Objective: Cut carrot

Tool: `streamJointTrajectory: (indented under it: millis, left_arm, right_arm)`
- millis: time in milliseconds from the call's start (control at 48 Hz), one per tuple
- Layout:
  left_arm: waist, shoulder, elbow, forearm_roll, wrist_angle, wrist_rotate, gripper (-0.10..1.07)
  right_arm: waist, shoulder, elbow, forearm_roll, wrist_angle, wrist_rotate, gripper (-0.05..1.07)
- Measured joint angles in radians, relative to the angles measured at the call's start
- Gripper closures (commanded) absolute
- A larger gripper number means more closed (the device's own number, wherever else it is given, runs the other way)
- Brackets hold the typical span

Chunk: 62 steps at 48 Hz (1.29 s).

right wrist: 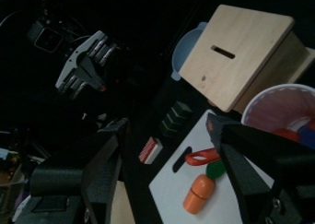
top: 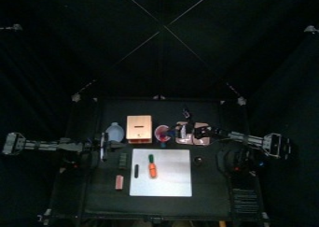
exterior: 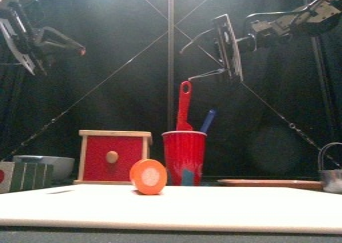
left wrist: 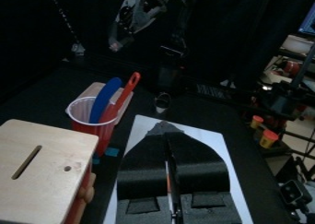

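Lying on the white board point(top: 162, 172) nearest us — the carrot point(exterior: 148, 175) | behind it, red cup point(exterior: 185, 157) beside wooden box point(exterior: 112, 156) | left gripper point(left wrist: 172, 172) jaws pressed together | right gripper point(exterior: 225, 49) hangs high — jaws spread wide

Two black jointed arms point(top: 56, 144), black two-jawed pincers point(exterior: 225, 47).

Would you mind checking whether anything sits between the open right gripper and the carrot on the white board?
The red cup's upright red utensil does. The carrot lies in the open on the white board, apart from the red cup; the right gripper hangs open well above it.
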Motion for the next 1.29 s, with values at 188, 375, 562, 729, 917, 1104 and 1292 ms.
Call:
streamJointTrajectory:
  millis: [188,375,562,729,917,1104,1292]
  left_arm:
    - [0.017,0.000,0.000,0.000,0.002,0.000,0.99]
    - [0.020,0.000,0.000,-0.002,0.000,0.002,0.99]
    - [0.020,0.000,0.000,-0.017,0.000,0.000,0.99]
    - [0.021,0.000,0.000,-0.021,0.000,0.000,0.99]
    - [0.023,0.000,0.000,-0.021,0.000,0.000,0.99]
    - [0.021,0.000,0.000,-0.021,0.000,0.000,0.99]
    - [0.023,0.000,0.003,-0.021,0.002,0.000,0.99]
  right_arm:
    - [-0.075,-0.014,0.054,-0.187,0.032,0.000,0.05]
    - [-0.114,-0.015,0.061,-0.272,0.063,0.000,0.05]
    - [-0.117,-0.015,0.061,-0.256,0.064,0.009,0.05]
    - [-0.118,-0.034,0.052,-0.166,0.021,0.003,0.05]
    - [-0.115,-0.040,0.026,-0.092,-0.048,0.008,0.05]
    - [-0.115,-0.038,0.026,-0.028,-0.064,0.008,0.05]
    - [-0.112,-0.038,0.025,-0.005,-0.091,0.009,0.05]
